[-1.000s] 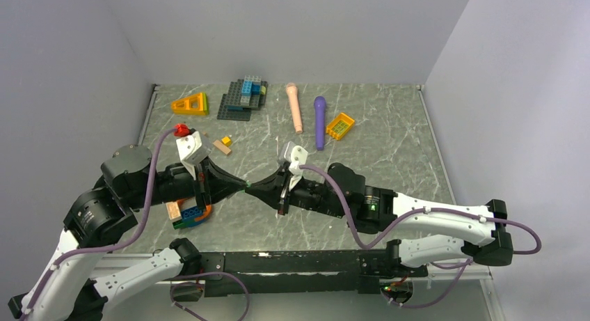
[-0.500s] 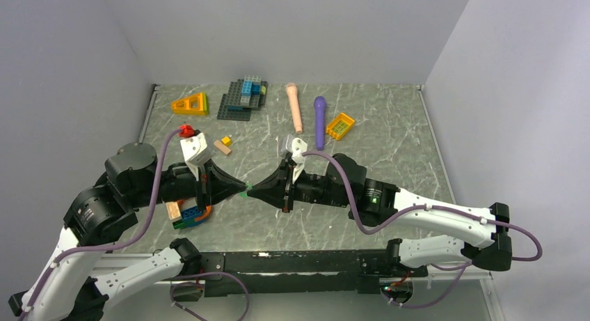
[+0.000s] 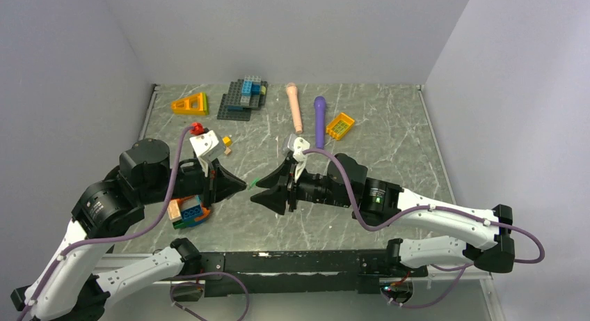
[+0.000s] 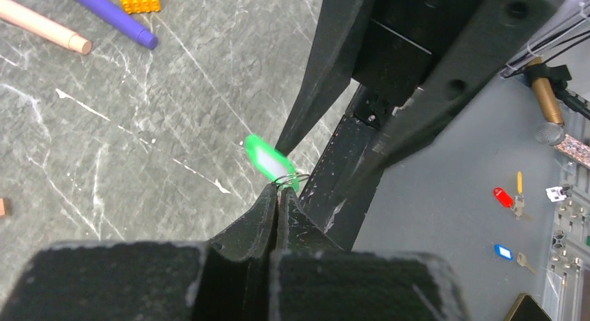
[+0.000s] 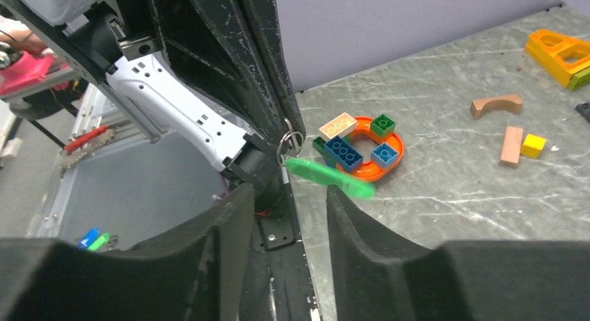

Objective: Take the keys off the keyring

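Green key tag (image 5: 332, 179) dangles from the keyring (image 5: 289, 141) I pinch in the left gripper (image 4: 278, 193), held aloft so the right gripper (image 5: 287, 199), spread wide, can reach it.

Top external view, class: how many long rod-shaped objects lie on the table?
2. The peach rod lies at the far middle of the table; the purple rod lies just right of it. Others may be hidden from this camera.

Keyring (image 4: 292, 179): one, carrying one green tag (image 4: 268, 159). Rods on the tabletop (image 3: 389, 147): two, a peach rod (image 3: 295, 106) and a purple rod (image 3: 319, 120). Grey baseplate (image 3: 233, 109): one. Orange ring (image 5: 400, 145): one. Wooden arch (image 5: 495, 105): one.
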You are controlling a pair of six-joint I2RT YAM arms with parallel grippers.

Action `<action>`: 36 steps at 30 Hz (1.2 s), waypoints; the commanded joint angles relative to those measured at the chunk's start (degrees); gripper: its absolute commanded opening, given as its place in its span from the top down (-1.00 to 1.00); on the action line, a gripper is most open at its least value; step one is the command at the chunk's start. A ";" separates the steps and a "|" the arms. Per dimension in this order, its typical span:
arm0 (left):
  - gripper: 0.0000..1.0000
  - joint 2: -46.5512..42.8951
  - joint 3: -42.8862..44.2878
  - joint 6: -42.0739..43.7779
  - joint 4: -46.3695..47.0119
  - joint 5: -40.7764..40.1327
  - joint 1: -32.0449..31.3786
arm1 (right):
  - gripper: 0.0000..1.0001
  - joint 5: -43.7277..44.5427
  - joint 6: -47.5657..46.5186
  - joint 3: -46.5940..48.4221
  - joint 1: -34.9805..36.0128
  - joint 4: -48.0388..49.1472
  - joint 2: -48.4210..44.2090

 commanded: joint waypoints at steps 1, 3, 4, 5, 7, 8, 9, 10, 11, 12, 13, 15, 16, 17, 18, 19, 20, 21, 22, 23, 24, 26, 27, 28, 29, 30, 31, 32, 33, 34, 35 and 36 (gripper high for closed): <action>1.00 0.40 0.40 0.64 -1.12 -1.56 0.08 | -0.16 -0.30 0.46 3.01 0.07 0.09 -0.05; 1.00 0.48 0.62 1.09 -1.79 -1.22 0.08 | -0.41 0.09 0.27 3.54 0.13 -1.70 -0.27; 1.00 0.59 0.62 1.22 -2.09 -1.05 0.08 | -0.46 0.26 0.12 3.73 0.10 -2.18 -0.51; 1.00 0.72 0.55 1.40 -2.39 -0.80 0.06 | -0.50 0.41 -0.06 3.76 0.11 -2.50 -0.92; 1.00 0.80 0.35 1.60 -2.62 -0.07 0.04 | -0.55 0.83 -0.47 4.08 0.06 -2.84 -1.52; 1.00 0.85 0.15 1.65 -2.62 0.39 0.07 | -0.56 1.16 -0.66 4.38 0.06 -3.10 -1.74; 1.00 0.94 0.00 1.62 -2.64 0.80 0.05 | -0.57 1.68 -0.92 4.82 0.06 -3.35 -1.85; 1.00 1.09 -0.07 1.63 -2.65 1.12 0.08 | -0.58 2.16 -1.15 5.27 0.06 -3.72 -1.82; 1.00 1.19 -0.18 1.61 -2.58 1.35 0.07 | -0.58 2.68 -1.28 5.82 0.03 -3.97 -1.64; 1.00 1.20 -0.27 1.51 -2.52 1.39 0.04 | -0.58 3.02 -1.44 6.45 0.06 -4.23 -1.23; 1.00 1.27 -0.32 1.40 -2.39 1.44 0.05 | -0.57 3.13 -1.62 7.07 0.06 -4.45 -0.70; 1.00 1.28 -0.54 1.15 -2.04 1.68 0.08 | -0.52 3.66 -1.85 8.42 -0.05 -5.19 0.91; 1.00 1.30 -0.62 1.04 -1.91 1.82 0.07 | -0.49 3.93 -1.87 9.03 -0.04 -5.41 1.58; 1.00 1.40 -0.71 1.08 -1.84 1.94 0.04 | -0.44 4.11 -1.87 9.49 -0.03 -5.53 2.30; 1.00 1.37 -0.73 0.94 -1.79 1.94 0.03 | -0.37 4.12 -1.91 9.85 -0.04 -5.47 2.84; 1.00 1.43 -0.73 1.02 -1.70 2.00 0.03 | -0.31 4.14 -1.89 10.24 -0.03 -5.60 3.29; 1.00 1.38 -0.73 1.04 -1.73 1.92 0.01 | -0.25 4.28 -1.87 10.55 -0.05 -5.80 3.68; 1.00 1.33 -0.73 1.00 -1.84 1.91 0.07 | -0.19 4.39 -1.87 10.70 0.02 -5.97 4.01; 1.00 1.29 -0.69 1.07 -1.79 1.91 0.06 | -0.12 4.54 -1.87 10.73 -0.02 -5.98 4.12; 1.00 1.22 -0.65 1.07 -1.74 1.84 0.06 | -0.09 4.88 -1.75 10.60 -0.02 -5.85 4.20; 1.00 1.12 -0.57 1.08 -1.84 1.78 0.08 | -0.08 5.02 -1.63 10.21 -0.08 -5.88 4.23; 1.00 0.96 -0.56 1.15 -1.97 1.52 0.06 | -0.07 4.93 -1.25 9.44 -0.12 -5.49 4.21; 1.00 0.98 -0.56 1.19 -2.02 1.41 0.06 | -0.05 4.77 -0.99 9.13 -0.14 -5.32 4.08; 1.00 0.92 -0.56 1.24 -1.99 1.46 0.03 | 0.01 4.71 -0.87 8.89 -0.09 -5.25 4.19; 1.00 0.90 -0.54 1.26 -2.03 1.48 0.03 | 0.07 4.70 -0.74 8.85 -0.11 -5.28 4.24; 1.00 0.78 -0.63 1.25 -1.97 1.53 0.04 | 0.11 4.66 -0.61 8.82 -0.07 -5.36 4.32; 1.00 0.70 -0.62 1.18 -1.91 1.71 0.07 | 0.15 4.63 -0.48 8.74 -0.07 -5.37 4.43; 1.00 0.67 -0.64 1.17 -1.86 1.82 0.08 | 0.19 4.66 -0.51 8.77 -0.11 -5.43 4.41; 1.00 0.59 -0.55 1.10 -1.89 1.75 0.04 | 0.24 4.76 -0.46 8.68 -0.10 -5.50 4.44; 1.00 0.60 -0.42 1.10 -1.97 1.75 0.05 | 0.28 4.89 -0.39 8.64 -0.17 -5.50 4.44; 1.00 0.51 -0.42 1.19 -1.96 1.70 0.06 | 0.32 5.02 -0.45 8.56 -0.21 -5.56 4.38; 1.00 0.52 -0.32 1.11 -2.07 1.64 0.08 | 0.38 5.16 -0.46 8.60 -0.18 -5.69 4.35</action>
